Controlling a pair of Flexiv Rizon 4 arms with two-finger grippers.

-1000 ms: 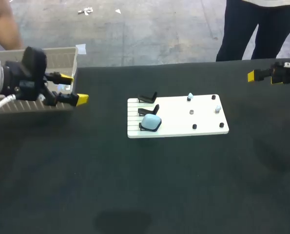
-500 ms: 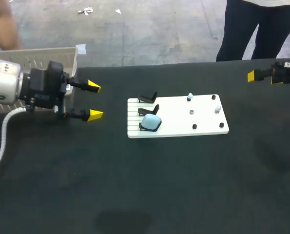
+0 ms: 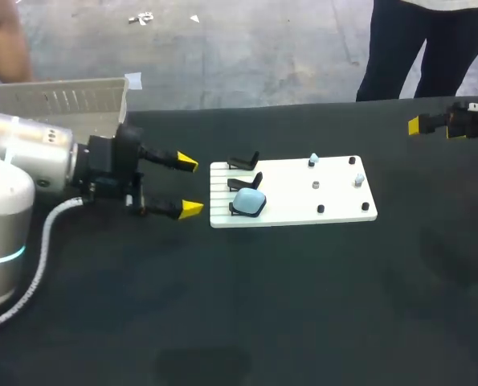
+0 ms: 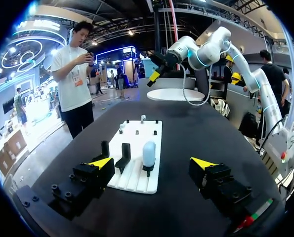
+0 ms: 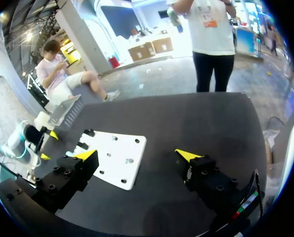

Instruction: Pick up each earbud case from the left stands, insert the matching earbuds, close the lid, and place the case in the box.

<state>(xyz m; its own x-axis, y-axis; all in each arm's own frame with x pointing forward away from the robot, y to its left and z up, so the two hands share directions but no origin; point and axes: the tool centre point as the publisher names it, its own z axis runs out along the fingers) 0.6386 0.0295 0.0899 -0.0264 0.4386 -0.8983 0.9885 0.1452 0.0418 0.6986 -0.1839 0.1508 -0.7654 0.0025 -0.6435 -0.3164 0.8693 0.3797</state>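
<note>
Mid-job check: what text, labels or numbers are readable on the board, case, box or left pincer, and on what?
No readable text on any of them.
On the white board: none, plain surface.
On the light blue earbud case: none shows.
On the box: none, only a slotted wall.
On the left pincer: none, only yellow tips.

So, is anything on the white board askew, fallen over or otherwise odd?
Nothing stands out. The white board lies flat on the table, the blue case sits on the front stand, and the two empty stands behind it are upright.
</note>
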